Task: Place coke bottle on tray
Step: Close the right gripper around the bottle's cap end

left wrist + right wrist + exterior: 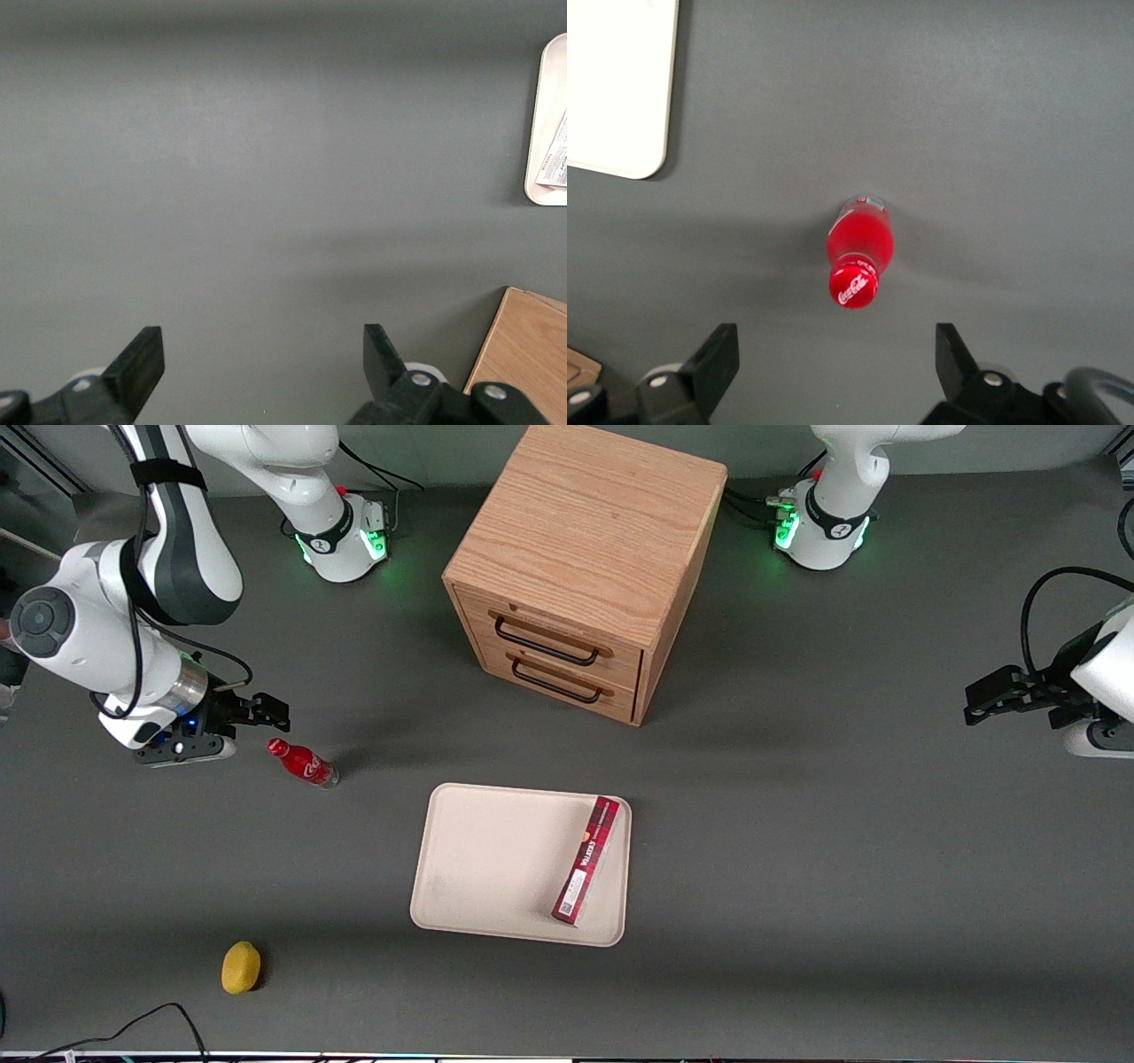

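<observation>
The coke bottle (303, 763), small and red with a red cap, stands upright on the grey table between my gripper and the tray. The right wrist view shows it from above (860, 243), cap toward the camera. My right gripper (268, 711) hovers above the table just beside the bottle, toward the working arm's end and a little farther from the front camera. It is open and empty (837, 350), with the bottle just ahead of the fingertips. The cream-beige tray (483, 859) lies nearer the front camera than the cabinet; one corner shows in the right wrist view (616, 88).
A long flat red box (586, 859) lies on the tray, along its edge toward the parked arm's end. A wooden drawer cabinet (580, 567) stands at mid-table. A yellow lemon (240, 966) lies near the front edge, with a black cable (168, 1019) close by.
</observation>
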